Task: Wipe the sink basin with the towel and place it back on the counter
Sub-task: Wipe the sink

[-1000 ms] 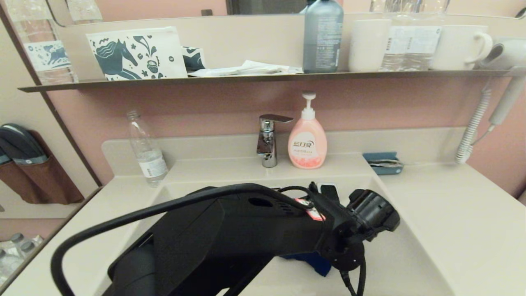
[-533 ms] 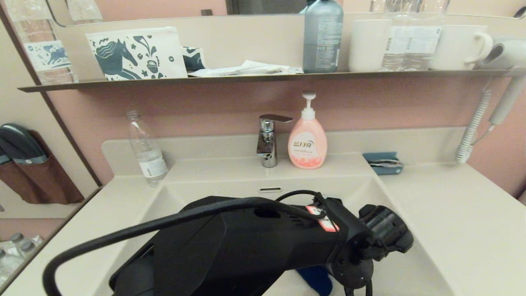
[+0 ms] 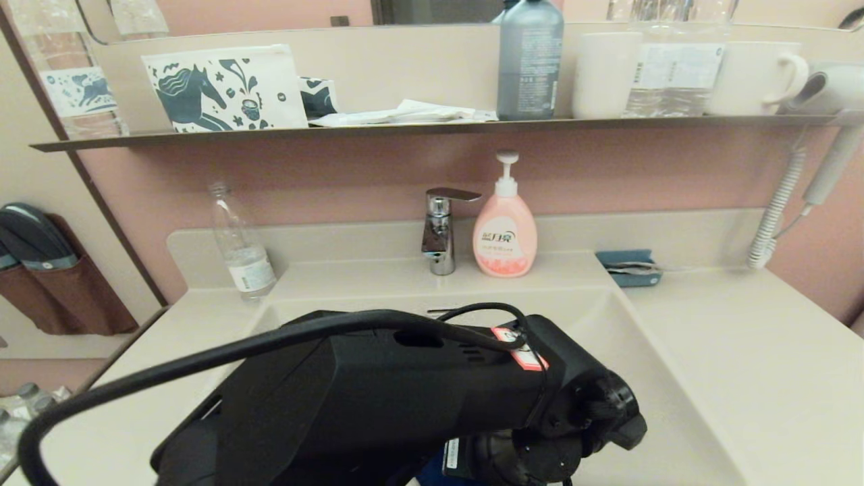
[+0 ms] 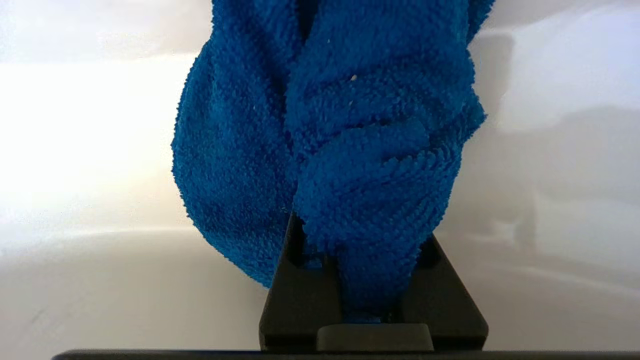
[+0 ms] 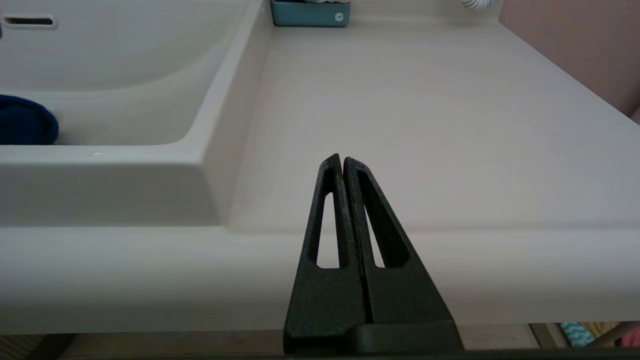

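My left arm [image 3: 378,398] reaches over the cream sink basin [image 3: 648,418] and hides most of it, drain plug included. The left gripper [image 4: 361,235] is shut on a bunched blue towel [image 4: 330,125], which hangs against the pale basin surface. In the head view only a sliver of the towel [image 3: 426,476] shows under the wrist. The right wrist view shows the towel [image 5: 22,120] low in the basin [image 5: 125,60], below the overflow slot [image 5: 29,21]. My right gripper [image 5: 342,159] is shut and empty, parked just before the front edge of the counter [image 5: 400,100], right of the basin.
At the basin's back stand a chrome faucet [image 3: 440,229] and a pink soap bottle [image 3: 505,229]. A clear bottle [image 3: 239,250] is at the back left, a teal tray [image 3: 629,268] at the back right. The dark shelf [image 3: 432,126] carries mugs and bottles. A coiled cord [image 3: 776,216] hangs right.
My left wrist has drawn back toward the basin's near edge, swinging right and then left, dragging the towel with it. The right arm has not moved.
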Robot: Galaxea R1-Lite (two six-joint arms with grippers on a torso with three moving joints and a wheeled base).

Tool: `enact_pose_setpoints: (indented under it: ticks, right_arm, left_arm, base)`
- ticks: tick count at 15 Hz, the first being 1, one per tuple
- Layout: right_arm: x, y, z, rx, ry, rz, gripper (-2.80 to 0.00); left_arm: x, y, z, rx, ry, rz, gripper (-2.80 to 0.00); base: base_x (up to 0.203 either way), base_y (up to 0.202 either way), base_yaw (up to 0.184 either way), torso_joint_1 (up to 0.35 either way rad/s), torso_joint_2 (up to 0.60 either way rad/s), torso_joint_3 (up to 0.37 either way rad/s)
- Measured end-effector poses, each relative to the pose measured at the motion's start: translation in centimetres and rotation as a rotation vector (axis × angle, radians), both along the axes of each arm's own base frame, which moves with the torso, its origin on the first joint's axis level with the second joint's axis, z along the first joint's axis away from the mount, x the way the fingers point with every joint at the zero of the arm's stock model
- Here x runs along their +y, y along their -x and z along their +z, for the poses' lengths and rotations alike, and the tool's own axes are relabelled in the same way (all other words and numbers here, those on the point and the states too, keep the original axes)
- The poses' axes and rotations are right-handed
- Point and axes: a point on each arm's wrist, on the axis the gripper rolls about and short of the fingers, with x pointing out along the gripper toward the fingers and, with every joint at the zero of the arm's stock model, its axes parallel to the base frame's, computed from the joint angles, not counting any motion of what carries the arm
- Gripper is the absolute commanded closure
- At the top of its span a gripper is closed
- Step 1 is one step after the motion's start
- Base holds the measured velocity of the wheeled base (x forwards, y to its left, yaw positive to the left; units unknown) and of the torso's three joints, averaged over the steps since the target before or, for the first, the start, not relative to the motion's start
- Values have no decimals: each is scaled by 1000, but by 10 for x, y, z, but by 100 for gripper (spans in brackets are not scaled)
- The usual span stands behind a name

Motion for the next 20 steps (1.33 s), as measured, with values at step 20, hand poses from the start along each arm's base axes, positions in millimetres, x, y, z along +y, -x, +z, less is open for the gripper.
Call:
enact_pose_setpoints:
  ticks: [20]
  right_arm:
    - [0, 0, 0, 0, 0, 0, 0]
  left_arm:
    - [145, -96, -28, -109, -157, 188, 0]
  base:
    - [0, 0, 0, 0, 0, 0]
